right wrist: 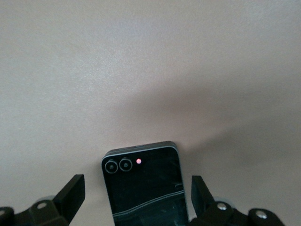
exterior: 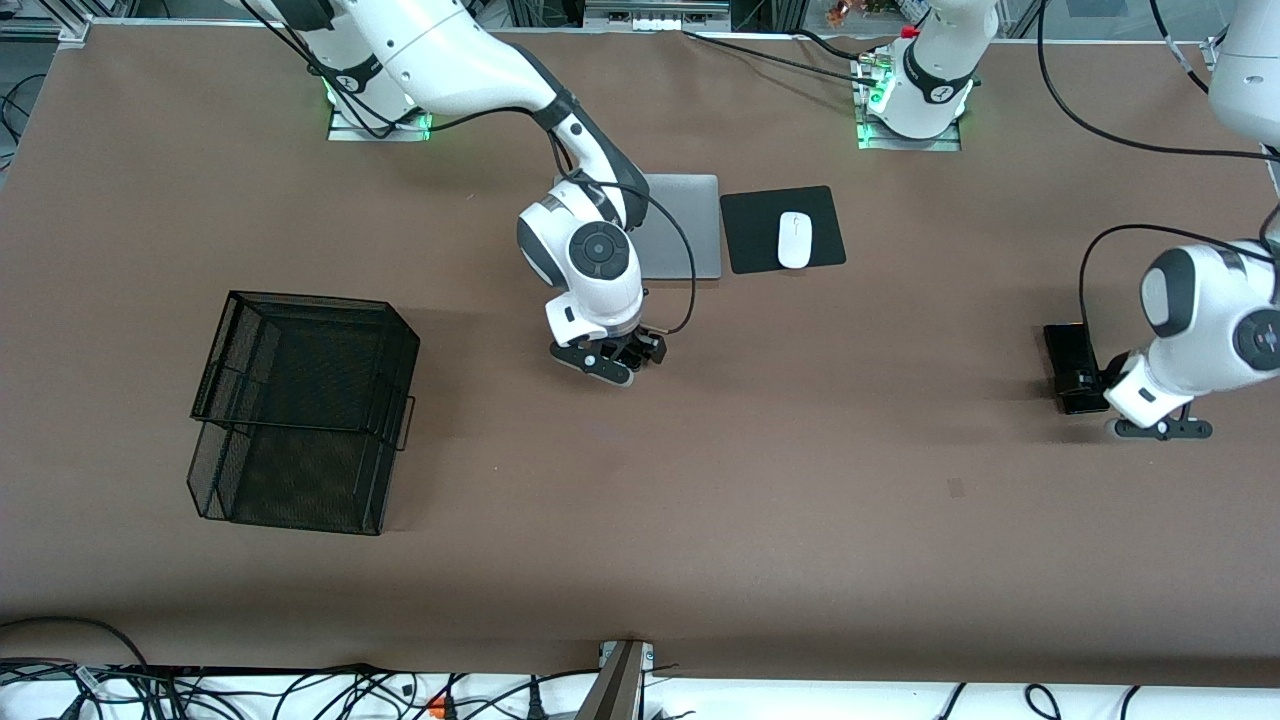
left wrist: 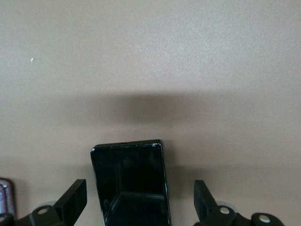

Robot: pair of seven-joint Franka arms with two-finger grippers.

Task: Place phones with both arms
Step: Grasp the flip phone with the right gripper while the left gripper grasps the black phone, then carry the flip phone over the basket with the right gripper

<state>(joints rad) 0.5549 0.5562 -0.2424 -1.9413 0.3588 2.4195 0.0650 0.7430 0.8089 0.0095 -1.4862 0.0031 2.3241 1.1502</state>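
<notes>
My right gripper [exterior: 612,365] hangs open over the table's middle, just nearer the front camera than the laptop. In the right wrist view its fingers [right wrist: 73,190] stand apart on either side of the black flip phone [right wrist: 143,186], which lies flat with two camera lenses showing. My left gripper [exterior: 1160,428] is open at the left arm's end of the table, over the slim black slab phone [exterior: 1068,368]. In the left wrist view that phone [left wrist: 131,183] lies between the spread fingers [left wrist: 73,200], untouched. A pale-lavender sliver [left wrist: 3,200] shows beside it.
A black wire-mesh basket [exterior: 300,410] stands toward the right arm's end of the table. A grey laptop [exterior: 690,225] and a white mouse [exterior: 795,240] on a black pad [exterior: 750,230] lie near the arms' bases.
</notes>
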